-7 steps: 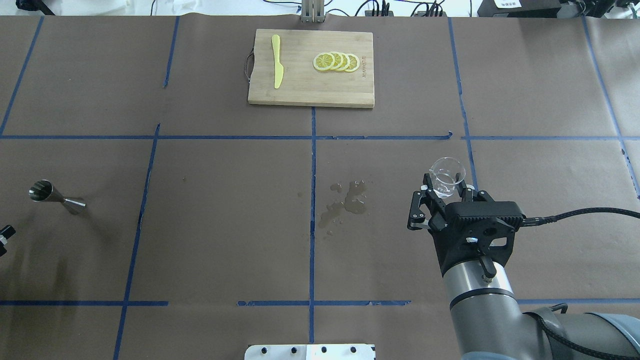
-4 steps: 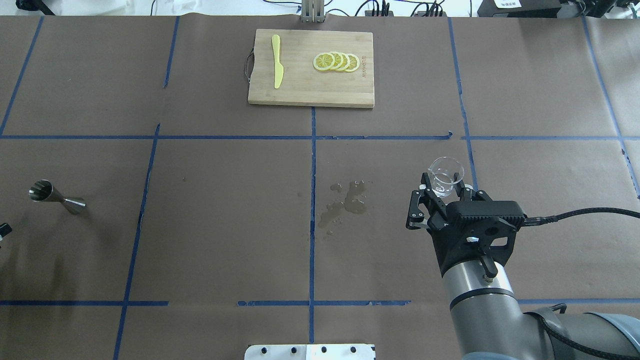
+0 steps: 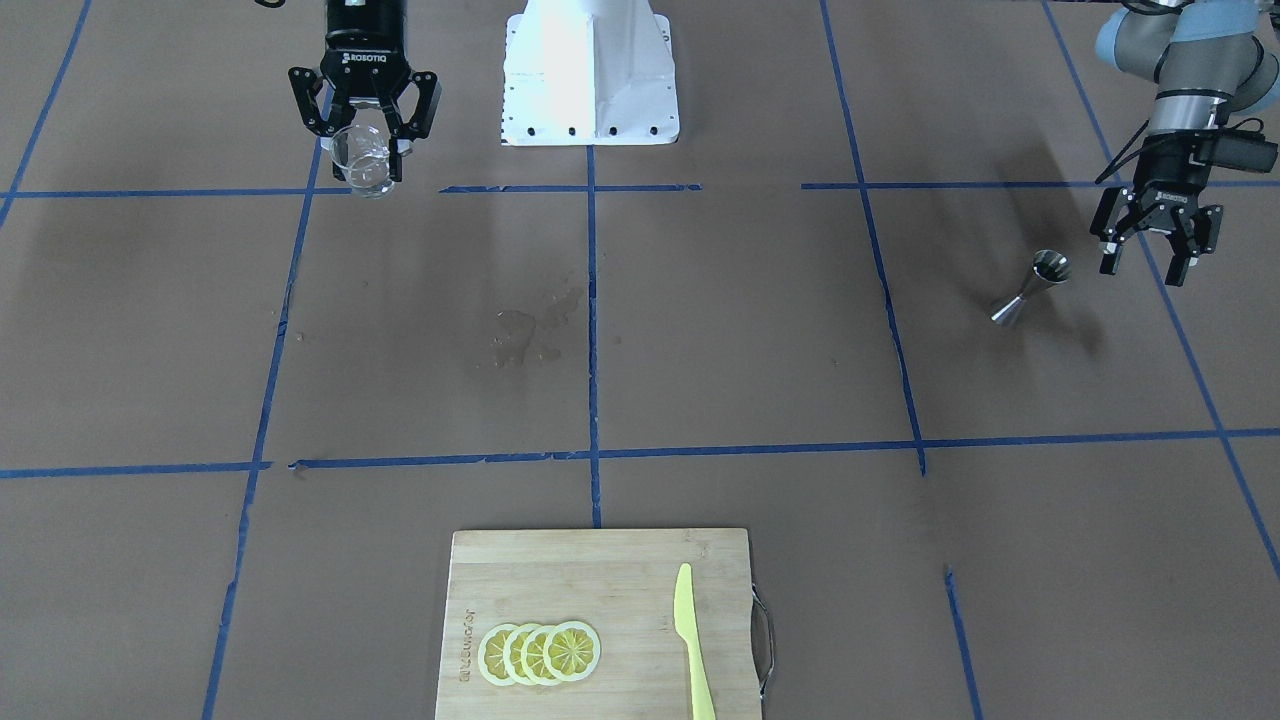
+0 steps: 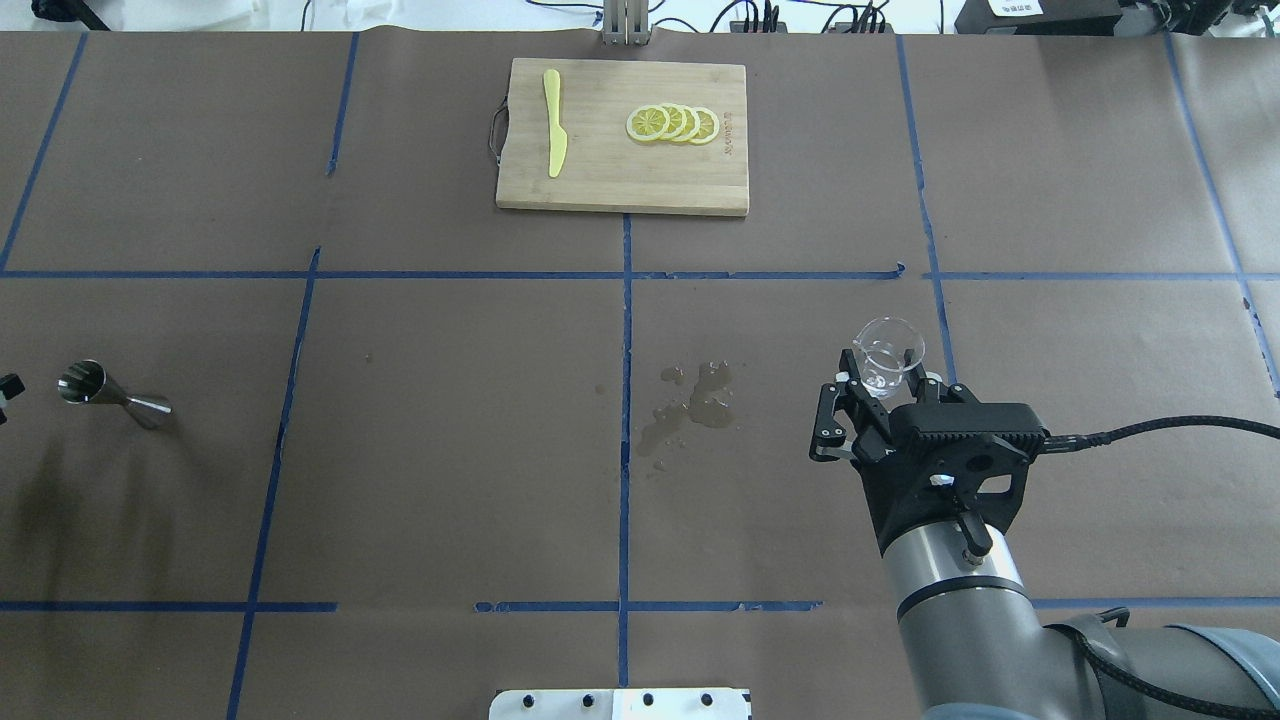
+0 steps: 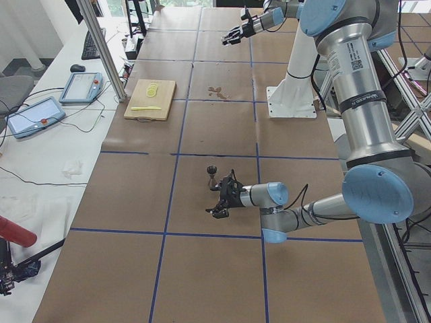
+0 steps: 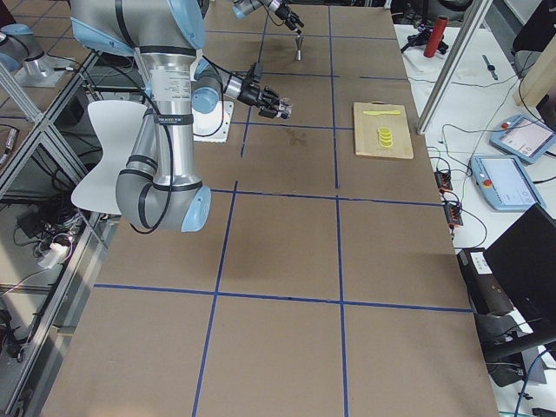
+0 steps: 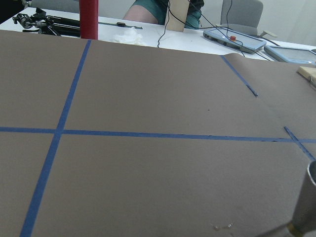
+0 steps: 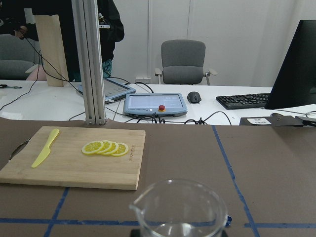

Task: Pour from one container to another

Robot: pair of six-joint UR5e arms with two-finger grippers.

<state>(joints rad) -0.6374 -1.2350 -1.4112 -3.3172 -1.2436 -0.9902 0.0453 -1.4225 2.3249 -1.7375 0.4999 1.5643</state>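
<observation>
The clear glass cup [image 4: 888, 352] stays upright in my right gripper [image 4: 884, 388], which is shut on it, above the table's right half. In the front view the cup [image 3: 362, 162] hangs between the right gripper's [image 3: 364, 140] fingers, and the right wrist view shows its rim [image 8: 180, 210] close up. The steel jigger [image 4: 112, 393] stands on the table at the far left. My left gripper [image 3: 1147, 255] is open just beside the jigger [image 3: 1030, 287], on its outer side, not touching it. Only the jigger's edge [image 7: 308, 207] shows in the left wrist view.
A wooden cutting board [image 4: 600, 180] at the far middle carries lemon slices [image 4: 672, 123] and a yellow knife [image 4: 553, 122]. A wet stain [image 4: 690, 405] marks the brown paper near the centre. The robot's white base plate [image 4: 620, 703] sits at the near edge.
My left gripper has moved forward along the table's left edge, level with the jigger. The right gripper has stayed in place with the glass cup.
</observation>
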